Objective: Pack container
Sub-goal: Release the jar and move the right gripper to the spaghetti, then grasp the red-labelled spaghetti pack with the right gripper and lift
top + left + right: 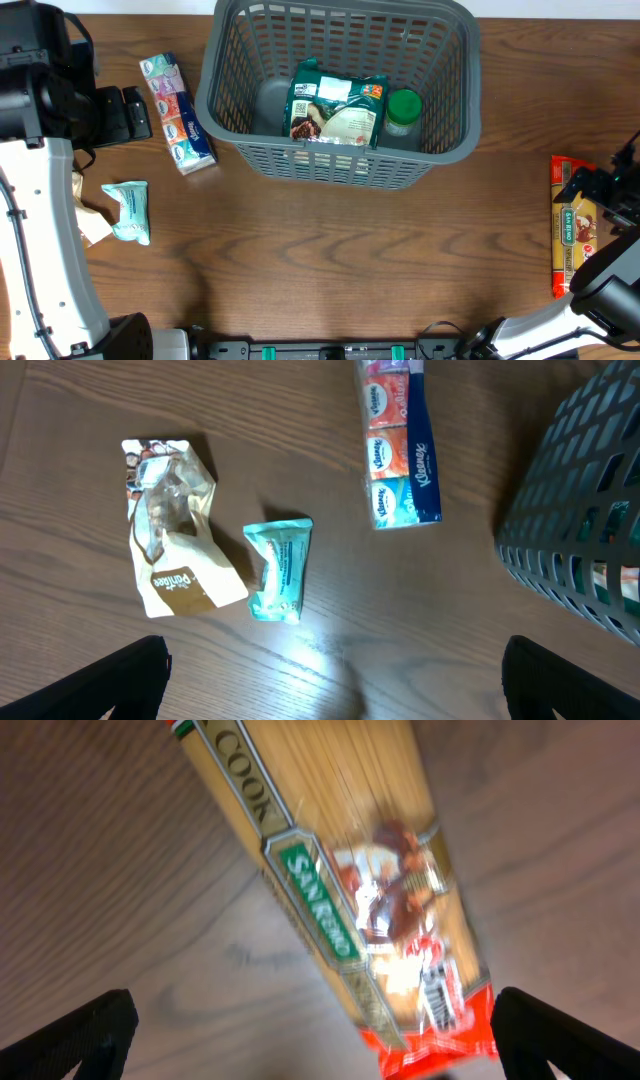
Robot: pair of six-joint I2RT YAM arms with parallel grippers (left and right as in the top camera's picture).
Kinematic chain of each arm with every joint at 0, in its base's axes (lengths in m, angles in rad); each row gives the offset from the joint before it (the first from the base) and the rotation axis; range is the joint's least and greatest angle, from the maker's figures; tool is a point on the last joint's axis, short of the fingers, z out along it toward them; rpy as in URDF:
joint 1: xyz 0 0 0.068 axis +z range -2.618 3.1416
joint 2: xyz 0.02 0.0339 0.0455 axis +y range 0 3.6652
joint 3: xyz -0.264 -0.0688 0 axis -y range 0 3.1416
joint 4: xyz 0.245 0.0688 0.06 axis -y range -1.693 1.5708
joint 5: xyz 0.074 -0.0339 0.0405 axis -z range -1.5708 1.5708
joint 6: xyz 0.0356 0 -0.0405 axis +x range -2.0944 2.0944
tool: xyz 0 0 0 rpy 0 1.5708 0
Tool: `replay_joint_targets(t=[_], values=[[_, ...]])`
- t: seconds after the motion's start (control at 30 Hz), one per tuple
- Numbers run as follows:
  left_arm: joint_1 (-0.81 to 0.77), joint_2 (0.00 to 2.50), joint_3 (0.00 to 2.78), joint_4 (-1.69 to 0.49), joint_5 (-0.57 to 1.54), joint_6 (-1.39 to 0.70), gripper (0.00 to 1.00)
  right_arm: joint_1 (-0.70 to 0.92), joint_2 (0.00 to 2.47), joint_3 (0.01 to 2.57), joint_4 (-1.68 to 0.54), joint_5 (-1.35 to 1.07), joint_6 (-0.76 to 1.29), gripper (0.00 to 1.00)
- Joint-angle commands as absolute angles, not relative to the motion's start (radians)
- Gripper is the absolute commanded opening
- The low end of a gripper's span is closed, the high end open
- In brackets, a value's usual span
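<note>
Since the container sits at the far middle of the desk, between the two arms, either side can feed it. It already holds a green-and-white food bag leaning at the front wall, with a green-lidded jar just beside it. Loose stock is split by reach. The spaghetti pack lies flat at the right edge, well apart from the container. The tissue strip lies just beside the container's left wall. The teal wipes pack and a tan snack bag lie side by side nearer the left arm. Over the spaghetti hangs the right end effector, fingers spread wide, holding nothing and with no contact visible. The pack runs diagonally across the gap, so my read is the wrist needs some yaw before closing across the narrow width. Over bare desk near the wipes, the left end effector is likewise spread wide and empty. Judgement: about a third packed, spaghetti is the likely next pick. A pack that long probably has to go in along the container's long side.
</note>
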State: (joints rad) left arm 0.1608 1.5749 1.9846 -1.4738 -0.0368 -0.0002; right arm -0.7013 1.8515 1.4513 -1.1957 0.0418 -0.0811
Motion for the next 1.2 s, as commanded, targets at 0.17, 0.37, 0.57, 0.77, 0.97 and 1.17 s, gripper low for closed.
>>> replay_joint_targets(t=[0.17,0.37,0.57,0.77,0.97,1.17], values=[[0.164,1.576,1.980,-1.476,-0.038,0.006,0.99,-0.707,1.829,1.361,-1.019,0.047,-0.197,0.99],[0.164,1.576,1.980,-1.476,-0.038,0.007,0.99,-0.707,1.833,1.358,-0.947,0.008,-0.274,0.99],[0.164,1.576,1.980,-1.463,-0.038,0.007,0.99,-0.707,1.833,1.308,-0.865,-0.006,-0.294,0.99],[0.164,1.576,1.980,-1.457,-0.038,0.007,0.99,-0.718,1.833,1.234,-0.817,0.001,-0.300,0.99],[0.164,1.576,1.980,-1.457,-0.038,0.023,0.99,-0.727,1.833,1.125,-0.747,0.004,-0.300,0.99],[0.164,1.576,1.980,-1.458,-0.038,0.025,0.99,-0.735,1.833,1.063,-0.680,0.004,-0.300,0.99]])
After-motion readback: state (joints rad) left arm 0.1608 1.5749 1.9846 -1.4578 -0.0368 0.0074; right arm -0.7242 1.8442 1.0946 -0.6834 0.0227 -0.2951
